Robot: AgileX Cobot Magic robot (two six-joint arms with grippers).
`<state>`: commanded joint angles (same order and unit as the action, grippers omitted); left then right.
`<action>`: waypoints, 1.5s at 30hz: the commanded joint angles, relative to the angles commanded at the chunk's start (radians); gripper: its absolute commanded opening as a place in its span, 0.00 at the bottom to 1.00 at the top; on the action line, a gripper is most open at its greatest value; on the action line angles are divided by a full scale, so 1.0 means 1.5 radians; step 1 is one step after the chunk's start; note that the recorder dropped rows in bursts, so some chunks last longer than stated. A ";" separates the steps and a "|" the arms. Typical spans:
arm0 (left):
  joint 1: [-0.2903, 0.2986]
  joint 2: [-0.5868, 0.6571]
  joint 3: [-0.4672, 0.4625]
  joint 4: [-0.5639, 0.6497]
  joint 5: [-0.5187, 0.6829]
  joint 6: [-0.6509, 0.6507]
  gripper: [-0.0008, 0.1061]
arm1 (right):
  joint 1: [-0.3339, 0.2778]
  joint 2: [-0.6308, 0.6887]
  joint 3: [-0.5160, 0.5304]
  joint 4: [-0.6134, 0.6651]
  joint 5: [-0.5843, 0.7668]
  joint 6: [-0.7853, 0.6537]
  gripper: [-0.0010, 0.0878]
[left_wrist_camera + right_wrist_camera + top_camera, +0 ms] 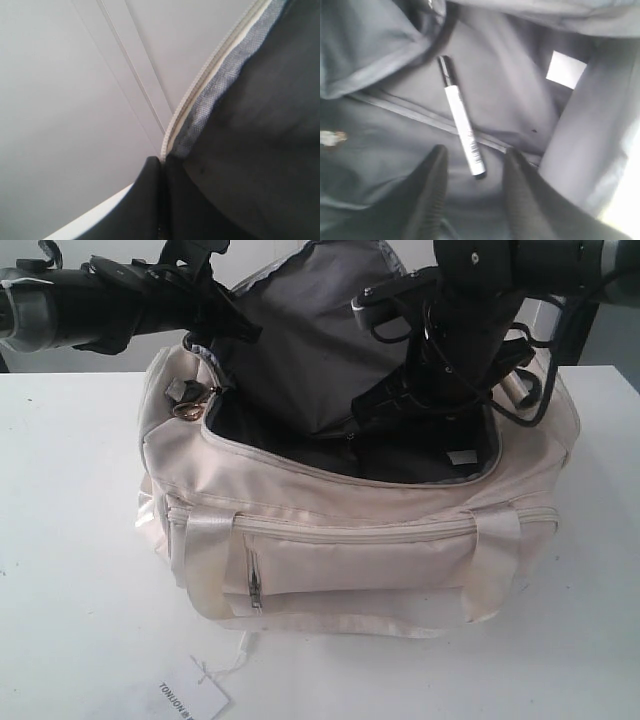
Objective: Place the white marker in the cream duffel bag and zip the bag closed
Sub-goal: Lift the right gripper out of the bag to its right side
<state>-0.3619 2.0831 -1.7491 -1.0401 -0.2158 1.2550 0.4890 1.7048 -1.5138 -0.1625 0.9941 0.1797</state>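
Note:
The cream duffel bag (380, 560) stands on the white table with its top unzipped. Its dark-lined flap (310, 330) is held up by my left gripper (232, 325), whose jaws are shut on the flap's zipper edge (200, 85) in the left wrist view (162, 160). My right gripper (395, 405) reaches down inside the bag. In the right wrist view it (476, 152) is open, and the white marker (461, 122) lies loose on the dark lining, its rear end between the fingertips without touching them.
A gold keyring (187, 410) hangs at the bag's left end. A white label (565, 69) is sewn inside the bag. A paper tag (190, 698) on a string lies on the table (70, 570) in front of the bag.

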 joint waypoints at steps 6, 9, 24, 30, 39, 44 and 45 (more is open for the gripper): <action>0.000 0.000 0.000 0.000 0.000 0.000 0.01 | 0.000 -0.043 0.000 0.097 0.078 -0.047 0.01; 0.000 0.000 0.000 0.000 0.000 0.000 0.01 | 0.000 -0.051 0.000 0.160 0.101 -0.111 0.01; 0.000 0.000 0.000 0.000 0.000 0.000 0.01 | 0.000 -0.121 0.000 0.240 0.148 -0.137 0.01; 0.000 0.000 0.000 0.000 0.000 0.000 0.01 | 0.000 -0.147 0.013 0.274 0.151 -0.143 0.01; 0.000 0.000 0.000 0.000 0.000 0.000 0.01 | 0.000 -0.226 0.088 0.280 0.151 -0.185 0.01; 0.000 0.000 0.001 0.000 0.000 0.000 0.01 | 0.000 -0.263 0.135 0.285 0.151 -0.197 0.01; 0.000 0.000 0.001 0.000 0.000 0.000 0.01 | 0.000 -0.268 0.144 0.288 0.151 -0.202 0.01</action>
<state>-0.3619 2.0831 -1.7473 -1.0401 -0.2158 1.2547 0.4890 1.3033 -1.2977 0.2689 1.2211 -0.1239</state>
